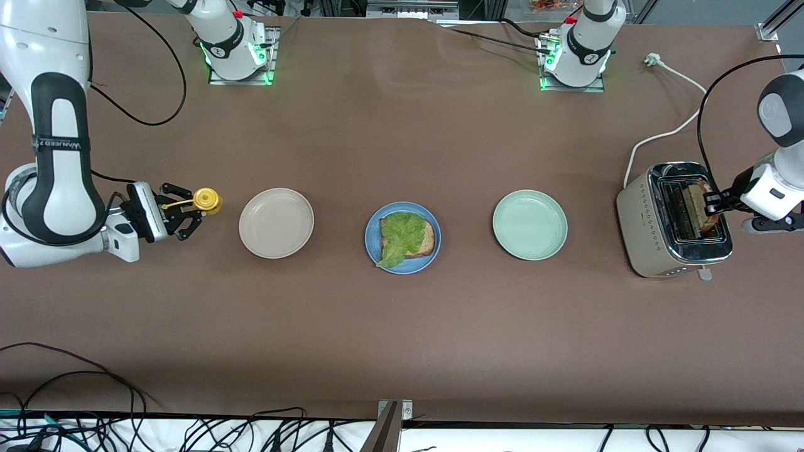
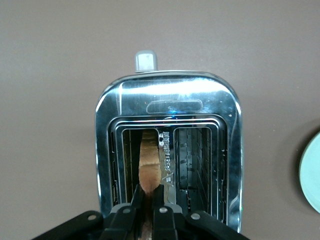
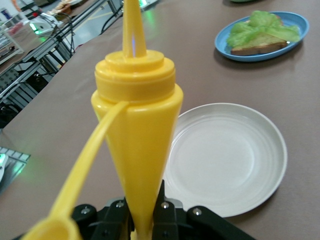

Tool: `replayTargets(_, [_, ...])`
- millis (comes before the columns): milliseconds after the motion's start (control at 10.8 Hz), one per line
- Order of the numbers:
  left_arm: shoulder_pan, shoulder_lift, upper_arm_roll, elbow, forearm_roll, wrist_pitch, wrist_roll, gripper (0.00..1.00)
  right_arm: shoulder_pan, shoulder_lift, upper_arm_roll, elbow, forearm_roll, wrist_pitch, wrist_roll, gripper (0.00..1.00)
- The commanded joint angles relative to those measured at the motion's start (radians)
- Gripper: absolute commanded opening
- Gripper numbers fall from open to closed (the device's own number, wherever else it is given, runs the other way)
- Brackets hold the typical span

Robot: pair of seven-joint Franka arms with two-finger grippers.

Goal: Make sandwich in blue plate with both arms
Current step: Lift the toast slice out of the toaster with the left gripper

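Left arm reaches down over the toaster; left gripper clamps the bread slice. Right gripper squeezes the yellow bottle beside the cream plate.

The bread slice in the toaster shows only its upper edge; the rest sits down in the slot, and the left gripper's fingers cover its end. On the blue plate, the lettuce leaf hides most of the lower toast. The yellow squeeze bottle runs off the right wrist view, its base and open cap cut off. The mint-green plate shows only as a sliver.
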Motion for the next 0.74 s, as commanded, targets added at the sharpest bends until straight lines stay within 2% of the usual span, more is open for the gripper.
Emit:
replayTargets(0, [-0.004,-0.044,-0.002,0.070,0.035,-0.062,0.082,0.00,-0.050,0.051,0.015,-0.025,0.042,0.009,-0.182,0.16])
replayTargets(186, [-0.016,-0.066,-0.018,0.122,0.033,-0.064,0.077,0.00,-0.066,0.107,0.015,-0.025,0.085,0.015,-0.268,0.16])
replayTargets(464, [-0.014,-0.121,-0.076,0.133,0.031,-0.076,0.076,0.00,-0.078,0.165,0.015,-0.022,0.119,0.053,-0.384,0.16])
replayTargets(650, [-0.014,-0.142,-0.116,0.180,0.031,-0.171,0.076,0.00,-0.087,0.181,0.015,-0.019,0.120,0.062,-0.434,0.16])
